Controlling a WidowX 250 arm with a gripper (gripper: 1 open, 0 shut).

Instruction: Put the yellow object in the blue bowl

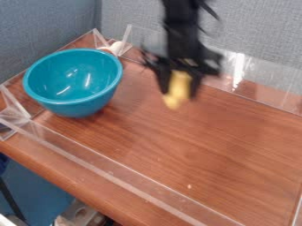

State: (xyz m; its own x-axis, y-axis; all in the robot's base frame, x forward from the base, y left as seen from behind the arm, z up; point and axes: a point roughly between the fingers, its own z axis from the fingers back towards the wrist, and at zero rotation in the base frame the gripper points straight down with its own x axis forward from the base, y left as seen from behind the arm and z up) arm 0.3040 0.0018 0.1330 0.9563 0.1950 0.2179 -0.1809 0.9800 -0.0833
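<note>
So the gripper (179,81) is clamping down on the banana (178,89), kinda blurry, and it's holding it up in the air over the wooden table (177,154). The big blue bowl (73,82) is sitting off to the side of it, not touching the banana, and a small whitish thing (115,47) is lying just behind the bowl

Bowl (73,82): on table (177,141), at left, toward rear. Clear barrier (112,172): along table's near edge; second run behind, along far side. Small item (116,47): just behind bowl, slightly right. Wall (260,31): behind table. Banana (178,89): right of bowl, above table, in gripper (179,78).
</note>
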